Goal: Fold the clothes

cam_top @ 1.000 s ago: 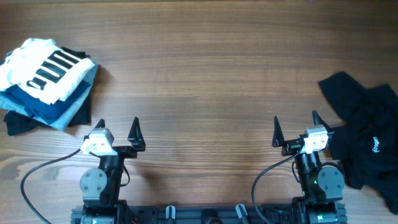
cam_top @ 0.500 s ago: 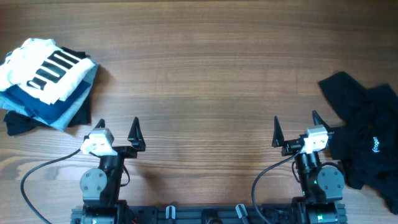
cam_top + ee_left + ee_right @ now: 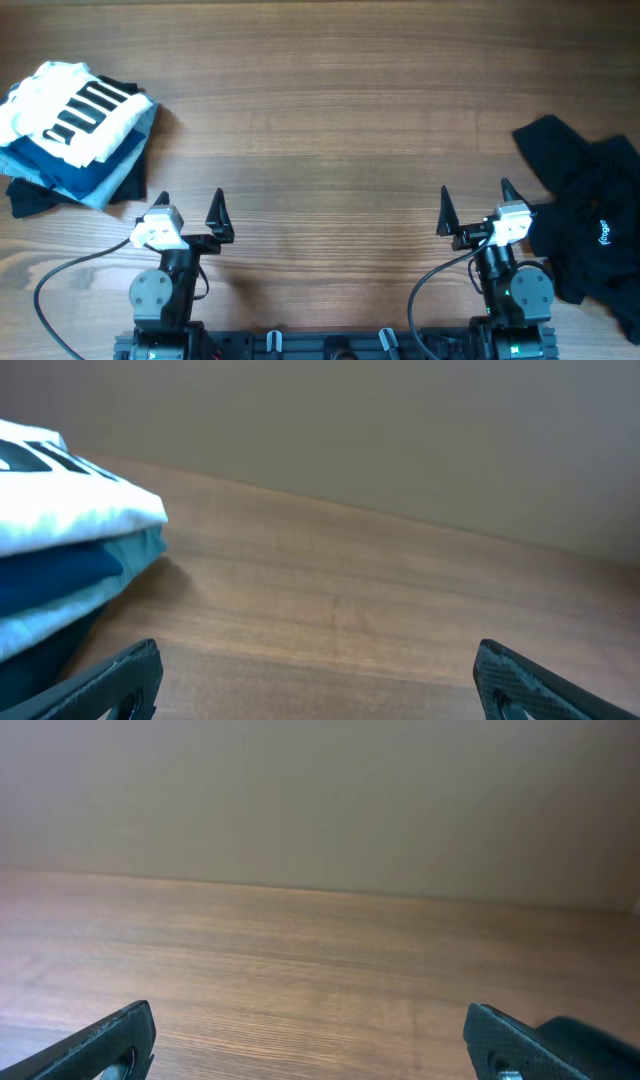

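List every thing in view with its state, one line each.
black shirt, crumpled, unfolded, not gripped.
left tool, open, empty.
right tool, open, empty, beside the black shirt.
blue garments, folded, stacked.
white striped garment, folded, lying on the blue garments.

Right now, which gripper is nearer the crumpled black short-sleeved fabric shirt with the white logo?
Right. The right gripper sits just beside the crumpled black fabric shirt; the left gripper is far across the wooden table, by the folded white-and-blue garment pile.

Even, soft light; sharp overhead, wrist views softer.
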`<state>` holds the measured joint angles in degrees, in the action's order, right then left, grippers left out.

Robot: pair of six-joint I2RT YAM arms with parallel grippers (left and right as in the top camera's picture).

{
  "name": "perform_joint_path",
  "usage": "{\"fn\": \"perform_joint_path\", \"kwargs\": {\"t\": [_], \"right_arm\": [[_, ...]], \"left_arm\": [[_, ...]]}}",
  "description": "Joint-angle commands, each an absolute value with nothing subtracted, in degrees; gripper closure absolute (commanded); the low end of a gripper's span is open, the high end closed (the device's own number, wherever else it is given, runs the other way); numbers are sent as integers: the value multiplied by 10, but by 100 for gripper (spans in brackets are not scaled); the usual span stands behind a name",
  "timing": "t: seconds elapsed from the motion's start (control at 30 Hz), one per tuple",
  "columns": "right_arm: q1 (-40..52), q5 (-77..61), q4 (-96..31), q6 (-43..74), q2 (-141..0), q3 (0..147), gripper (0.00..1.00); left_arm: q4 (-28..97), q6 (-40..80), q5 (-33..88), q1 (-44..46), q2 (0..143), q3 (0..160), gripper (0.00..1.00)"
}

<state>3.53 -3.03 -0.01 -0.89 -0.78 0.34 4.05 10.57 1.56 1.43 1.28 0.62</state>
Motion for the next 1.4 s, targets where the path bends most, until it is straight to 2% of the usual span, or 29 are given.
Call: {"fn": "perform_joint_path", "kwargs": {"t": [0.0,0.27,0.4,0.5,0.6,0.67,0.77,0.87,1.03,1.1,1.13,1.17,1.2,1.23,1.3,1.37], "right_arm": [[33,-52,-10,77,-11,11,0],[33,8,-164,108,-132,156,0],[33,14,-248,121,-285,265,0],[33,4,-347,119,-461,404,0],[33,-29,-373,120,-564,471,0],[29,62,-378,175,-604,473,0],[-29,219,-439,379,-677,472,0],[-117,218,-441,401,-774,472,0],[-185,203,-412,411,-900,472,2],[-196,207,-377,411,-942,472,18],[-201,207,-364,411,-953,472,30],[-204,207,-356,410,-962,472,47],[-206,207,-355,407,-968,472,69],[-206,206,-356,403,-970,472,96],[-205,121,-336,312,-963,474,96],[-202,-36,-333,195,-942,495,96]], "left_arm": [[46,145,21,12,45,6,0],[160,146,21,12,184,164,0],[215,146,21,12,281,258,0],[293,146,21,12,376,353,0],[309,146,21,12,409,382,0],[310,146,21,12,414,382,0],[311,146,21,12,414,382,0],[311,146,21,12,414,382,0],[311,146,21,12,414,382,0],[311,146,21,12,414,382,0],[311,146,21,12,414,382,0],[312,146,21,12,414,382,0],[312,146,21,12,414,382,0],[311,146,21,12,414,382,0],[311,146,21,12,414,382,0],[311,146,21,12,414,382,0]]}}
